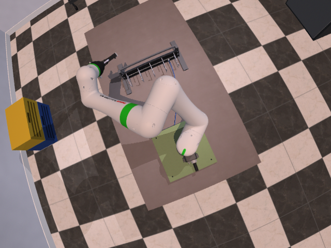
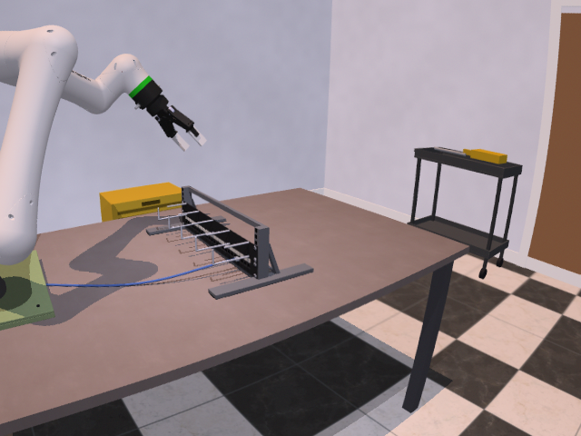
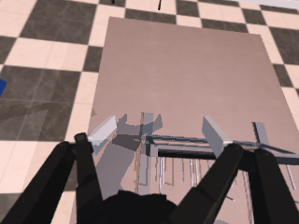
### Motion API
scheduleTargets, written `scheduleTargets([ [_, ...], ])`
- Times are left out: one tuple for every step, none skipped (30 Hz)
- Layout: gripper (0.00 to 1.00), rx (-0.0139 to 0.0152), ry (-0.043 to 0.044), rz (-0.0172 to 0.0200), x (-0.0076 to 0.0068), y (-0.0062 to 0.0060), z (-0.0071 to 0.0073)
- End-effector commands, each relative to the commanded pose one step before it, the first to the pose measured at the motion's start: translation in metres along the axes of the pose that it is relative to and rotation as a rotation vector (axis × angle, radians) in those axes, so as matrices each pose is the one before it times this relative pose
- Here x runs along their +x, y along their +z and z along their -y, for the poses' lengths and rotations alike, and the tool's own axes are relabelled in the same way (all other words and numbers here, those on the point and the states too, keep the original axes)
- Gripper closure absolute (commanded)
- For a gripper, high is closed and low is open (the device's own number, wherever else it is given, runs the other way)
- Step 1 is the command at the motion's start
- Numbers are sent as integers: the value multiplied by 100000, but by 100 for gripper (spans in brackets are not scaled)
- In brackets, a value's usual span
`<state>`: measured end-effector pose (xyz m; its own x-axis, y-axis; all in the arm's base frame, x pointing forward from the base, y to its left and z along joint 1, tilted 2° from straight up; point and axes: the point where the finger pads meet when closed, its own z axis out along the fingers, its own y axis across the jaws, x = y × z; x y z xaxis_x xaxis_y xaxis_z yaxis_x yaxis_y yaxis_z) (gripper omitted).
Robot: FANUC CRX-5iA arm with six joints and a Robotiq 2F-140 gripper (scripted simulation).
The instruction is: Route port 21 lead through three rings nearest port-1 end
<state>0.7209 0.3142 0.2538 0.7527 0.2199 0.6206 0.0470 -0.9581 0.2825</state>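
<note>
A black patch panel rack point(image 1: 149, 66) point(image 2: 243, 255) point(image 3: 187, 151) stands on the brown table point(image 1: 149, 26) point(image 2: 328, 225) point(image 3: 187, 70). Its silver cable rings point(image 1: 140, 76) point(image 2: 206, 232) point(image 3: 161, 173) stick out of the front, towards the arm's base. A blue lead point(image 1: 175, 118) point(image 2: 117, 284) runs from the rack's port-21 end across the table to the base plate; it passes through no ring that I can make out. My gripper point(image 1: 113, 56) point(image 2: 191, 142) point(image 3: 156, 122) is open and empty. It hangs high above the rack's port-1 end, tilted down.
The arm stands on a green base plate point(image 1: 170, 165) point(image 2: 23, 300). A yellow crate point(image 1: 24, 122) point(image 2: 135, 197) sits on a blue one beyond the table's edge. A black cart point(image 2: 464, 197) stands by the wall. The rack's grey feet point(image 2: 260, 280) rest on the table.
</note>
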Motion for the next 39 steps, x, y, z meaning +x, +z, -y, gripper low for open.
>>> scheduleTargets([
  [0,-895,11489,6280,-2639,-327,-3362],
  [0,-229,2572,1422,-550,-47,-792],
  [0,-238,2570,1424,-544,-44,-795],
  [0,0,0,0,0,0,0],
  [0,0,0,0,0,0,0],
  [0,-729,7311,4074,-1577,-136,-2246],
  [0,-196,1844,1032,-377,-23,-582],
  [0,-250,2284,1281,-465,-26,-723],
  [0,-282,2493,1403,-505,-26,-792],
  [0,-295,2524,1424,-507,-23,-806],
  [0,-307,2540,1438,-506,-19,-815],
  [0,-318,2544,1444,-503,-15,-820],
  [0,-328,2541,1447,-498,-11,-823],
  [0,-337,2534,1448,-492,-7,-826],
  [0,-347,2527,1449,-486,-2,-828],
  [0,-357,2523,1451,-481,3,-830],
  [0,-366,2516,1452,-476,8,-832],
  [0,-377,2513,1455,-471,13,-836],
  [0,-387,2506,1457,-465,18,-838],
  [0,-397,2499,1458,-460,23,-840],
  [0,0,0,0,0,0,0],
  [0,0,0,0,0,0,0],
  [0,-1194,7117,4183,-1341,70,-2385],
  [0,-319,1809,1070,-318,33,-621],
  [0,-397,2204,1308,-386,45,-759],
  [0,-441,2386,1422,-415,54,-825],
  [0,-461,2428,1452,-418,61,-844],
  [0,-478,2453,1473,-418,68,-857],
  [0,-491,2453,1480,-413,75,-861],
  [0,-502,2443,1480,-406,82,-862],
  [0,-512,2431,1479,-399,88,-862],
  [0,-525,2425,1482,-393,96,-865],
  [0,-536,2416,1483,-387,103,-866],
  [0,-548,2406,1483,-380,110,-867],
  [0,-561,2400,1486,-374,118,-869],
  [0,-574,2393,1488,-367,125,-870],
  [0,-586,2383,1489,-361,133,-871],
  [0,0,0,0,0,0,0],
  [0,0,0,0,0,0,0],
])
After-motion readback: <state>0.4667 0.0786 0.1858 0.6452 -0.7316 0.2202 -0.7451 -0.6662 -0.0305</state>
